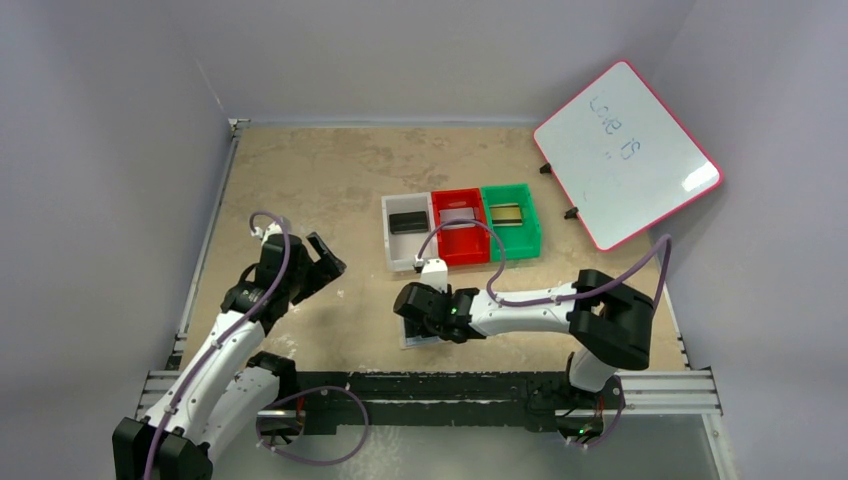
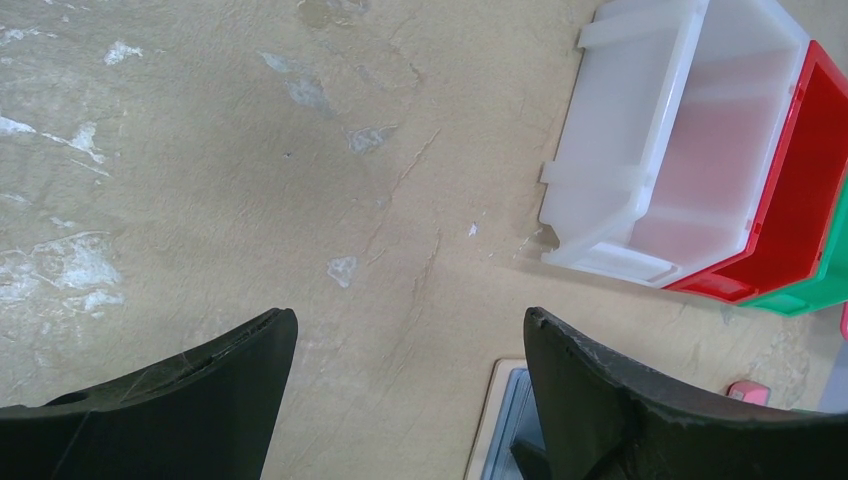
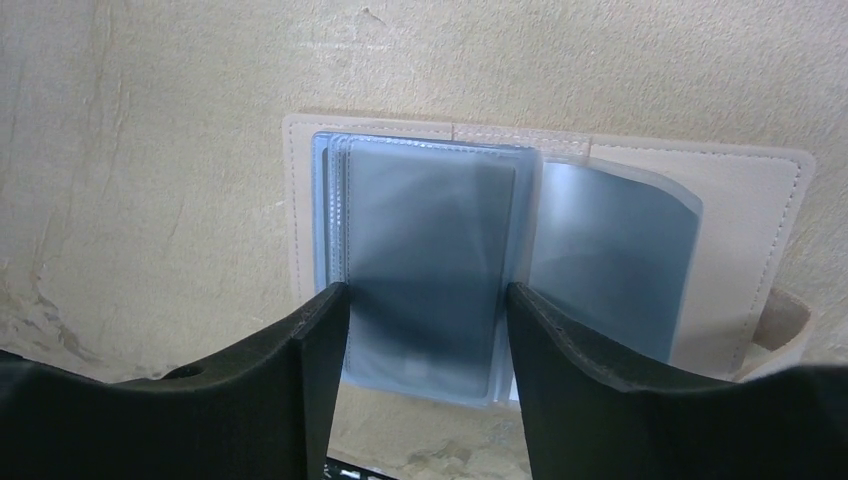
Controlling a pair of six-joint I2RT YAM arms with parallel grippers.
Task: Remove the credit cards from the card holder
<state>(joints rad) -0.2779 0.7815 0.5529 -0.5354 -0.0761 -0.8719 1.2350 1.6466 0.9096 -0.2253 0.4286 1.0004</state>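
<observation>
The card holder point(image 3: 740, 230) lies open on the table, tan-beige outside, with grey-blue clear sleeves point(image 3: 425, 250) fanned up. It also shows in the top view point(image 1: 412, 338) and at the left wrist view's bottom edge point(image 2: 495, 425). My right gripper point(image 3: 428, 298) is open low over it, fingers point(image 3: 325, 330) either side of the front sleeve. I cannot tell whether a card is in that sleeve. A black card point(image 1: 408, 222) lies in the clear bin, a silvery card point(image 1: 458, 215) in the red bin, a gold card point(image 1: 507, 213) in the green bin. My left gripper point(image 2: 410, 318) is open and empty over bare table.
The clear bin point(image 1: 392, 240), red bin point(image 1: 462, 250) and green bin point(image 1: 515, 243) stand in a row behind the card holder. A pink-framed whiteboard point(image 1: 627, 152) leans at the back right. A small pink-red block point(image 2: 745, 392) lies near the card holder.
</observation>
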